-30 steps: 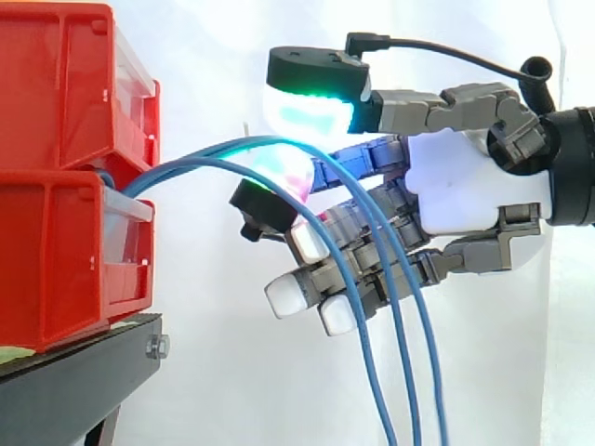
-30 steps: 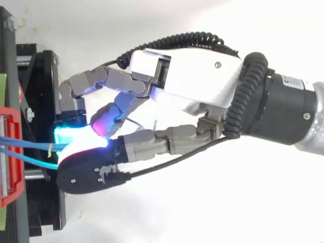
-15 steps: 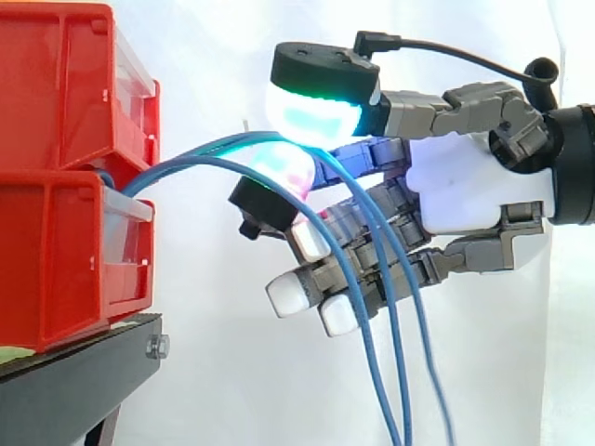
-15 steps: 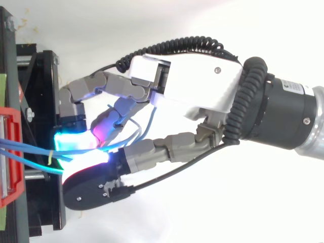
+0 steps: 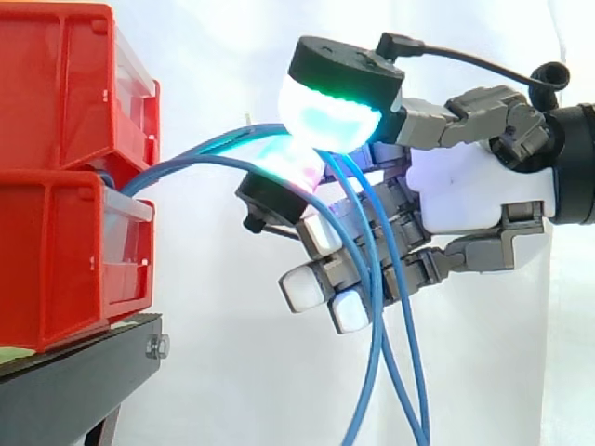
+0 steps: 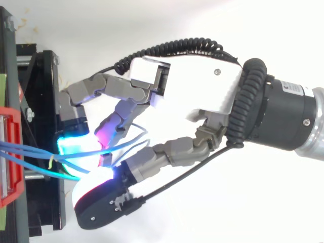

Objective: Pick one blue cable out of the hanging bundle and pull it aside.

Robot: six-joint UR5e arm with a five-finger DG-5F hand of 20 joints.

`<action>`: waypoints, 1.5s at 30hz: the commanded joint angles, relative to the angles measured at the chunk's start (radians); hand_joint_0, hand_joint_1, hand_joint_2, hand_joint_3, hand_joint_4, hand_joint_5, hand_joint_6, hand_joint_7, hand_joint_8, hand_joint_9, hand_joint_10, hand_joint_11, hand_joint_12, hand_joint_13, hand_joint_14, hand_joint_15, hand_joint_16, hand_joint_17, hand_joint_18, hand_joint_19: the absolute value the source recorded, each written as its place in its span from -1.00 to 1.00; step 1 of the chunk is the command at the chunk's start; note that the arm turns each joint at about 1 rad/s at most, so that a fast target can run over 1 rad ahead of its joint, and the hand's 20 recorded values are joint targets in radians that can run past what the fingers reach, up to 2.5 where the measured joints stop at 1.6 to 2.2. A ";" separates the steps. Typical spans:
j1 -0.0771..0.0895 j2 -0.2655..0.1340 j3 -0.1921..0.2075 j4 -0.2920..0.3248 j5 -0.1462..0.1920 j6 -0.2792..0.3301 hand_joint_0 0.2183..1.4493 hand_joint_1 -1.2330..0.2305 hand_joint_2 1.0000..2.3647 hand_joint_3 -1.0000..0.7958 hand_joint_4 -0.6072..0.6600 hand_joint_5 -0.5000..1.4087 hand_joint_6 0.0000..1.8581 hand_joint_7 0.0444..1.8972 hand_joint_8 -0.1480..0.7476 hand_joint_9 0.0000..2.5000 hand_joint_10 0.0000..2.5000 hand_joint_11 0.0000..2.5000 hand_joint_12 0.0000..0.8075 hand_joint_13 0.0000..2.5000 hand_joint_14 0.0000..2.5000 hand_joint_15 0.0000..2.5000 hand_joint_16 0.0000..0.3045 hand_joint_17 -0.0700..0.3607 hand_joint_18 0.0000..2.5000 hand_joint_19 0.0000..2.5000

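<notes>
Hand [image 5: 469, 190] is near the red bins [image 5: 65, 186], fingers [image 5: 330, 111] curled, top glowing pad pressed onto a lower one and pinching the blue cables [image 5: 186, 165] at the crest of their arc. That's prob. to isolate a strand, but can't tell if just one is caught. Cables leave the bins, pass thru the hand, then hang down; no legible writing.

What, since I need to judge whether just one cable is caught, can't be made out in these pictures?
Side view: how many blue cables the hand pinches; its glowing pads cover the contact.
Side view: the cables' lower ends, cut off by the bottom edge.
Top view: where the cables enter the red bin, cut off by the left edge.
</notes>
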 commanded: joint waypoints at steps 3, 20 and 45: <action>0.000 0.000 0.001 0.000 0.000 0.000 -0.56 -0.44 -1.00 -0.44 0.13 -0.60 -0.05 0.48 0.02 -0.13 -0.99 -0.53 0.02 -0.26 -0.99 -0.60 -0.64 -0.10 -0.33 -0.50; 0.000 0.000 0.021 -0.015 0.003 0.000 -0.49 -0.22 -1.00 -0.44 0.17 -0.62 -0.07 0.44 0.04 -0.17 -0.99 -0.54 0.03 -0.30 -0.99 -0.59 -0.64 -0.10 -0.39 -0.45; -0.002 0.000 0.029 -0.043 -0.002 0.000 -0.41 -0.56 -1.00 -0.44 0.23 -0.65 -0.03 0.39 -0.02 -0.27 -0.99 -0.53 -0.02 -0.33 -0.99 -0.61 -0.66 -0.14 -0.38 -0.53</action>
